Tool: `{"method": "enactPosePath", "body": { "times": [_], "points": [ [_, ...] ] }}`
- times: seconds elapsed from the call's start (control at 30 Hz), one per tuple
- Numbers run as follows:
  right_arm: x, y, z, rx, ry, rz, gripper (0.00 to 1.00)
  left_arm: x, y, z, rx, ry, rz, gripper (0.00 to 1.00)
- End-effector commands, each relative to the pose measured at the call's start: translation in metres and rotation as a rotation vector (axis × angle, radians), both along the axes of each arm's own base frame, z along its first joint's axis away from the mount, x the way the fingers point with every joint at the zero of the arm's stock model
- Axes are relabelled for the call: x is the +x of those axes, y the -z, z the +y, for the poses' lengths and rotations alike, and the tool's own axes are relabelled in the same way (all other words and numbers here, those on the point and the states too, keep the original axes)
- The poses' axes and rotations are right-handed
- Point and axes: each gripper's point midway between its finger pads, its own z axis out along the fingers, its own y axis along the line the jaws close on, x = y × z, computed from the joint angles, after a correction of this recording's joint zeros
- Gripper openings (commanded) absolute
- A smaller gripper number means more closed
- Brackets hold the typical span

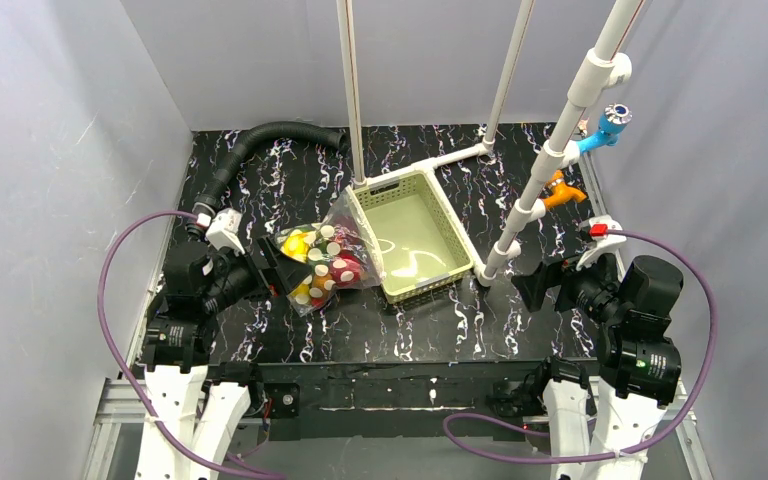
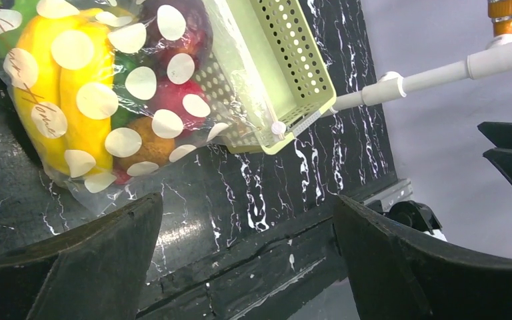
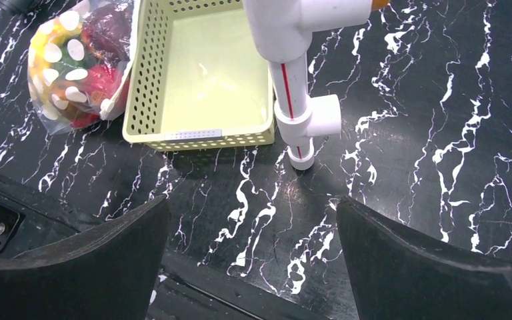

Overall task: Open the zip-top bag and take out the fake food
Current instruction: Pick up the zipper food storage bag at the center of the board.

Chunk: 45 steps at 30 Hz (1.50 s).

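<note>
On my left, the left gripper (image 1: 276,262) is spread wide with nothing in it, its tips just short of the zip-top bag (image 1: 332,250). The bag lies on the black marbled table (image 1: 360,330) with the fake food (image 1: 300,246) inside, its right side leaning on the pale green slotted basket (image 1: 457,232). Past the basket and the white pipe (image 1: 520,213), my right gripper (image 1: 526,284) is spread as wide, empty, well apart from the bag.
</note>
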Motion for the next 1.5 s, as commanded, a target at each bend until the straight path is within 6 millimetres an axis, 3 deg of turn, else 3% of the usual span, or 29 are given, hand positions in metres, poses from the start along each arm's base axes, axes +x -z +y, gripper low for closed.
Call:
{"method": "enactPosePath", "body": {
  "times": [0.0, 0.3, 0.43, 0.63, 0.8, 0.93, 1.07, 1.23, 1.47],
  "points": [
    [-0.004, -0.013, 0.007, -0.002, -0.055, -0.038, 1.00, -0.009, -0.018, -0.008, -0.033, 0.055, -0.018, 0.99],
    [-0.007, -0.013, 0.016, 0.001, -0.132, -0.049, 1.00, -0.015, -0.012, -0.015, -0.036, 0.090, 0.018, 1.00],
    [-0.010, -0.009, 0.029, -0.014, -0.277, -0.082, 1.00, -0.020, -0.007, -0.024, 0.001, 0.132, 0.035, 0.99],
    [-0.032, -0.010, 0.053, -0.023, -0.532, -0.167, 1.00, -0.027, 0.018, -0.043, 0.251, 0.186, 0.050, 1.00],
    [-0.036, -0.005, 0.053, -0.056, -0.568, -0.176, 1.00, -0.022, 0.031, -0.069, 0.526, 0.206, 0.021, 0.99],
    [-0.035, 0.003, 0.053, -0.059, -0.579, -0.173, 1.00, -0.009, 0.032, -0.089, 0.737, 0.161, -0.018, 0.99],
    [-0.034, 0.007, 0.056, -0.030, -0.605, -0.172, 1.00, 0.011, 0.039, -0.118, 0.817, 0.118, -0.023, 0.99],
    [-0.029, 0.011, 0.056, -0.015, -0.613, -0.183, 1.00, 0.041, 0.049, -0.149, 0.843, 0.069, -0.109, 0.98],
    [-0.024, 0.019, 0.056, 0.003, -0.614, -0.180, 1.00, 0.058, 0.062, -0.162, 0.809, 0.049, -0.088, 0.91]
  ]
}}
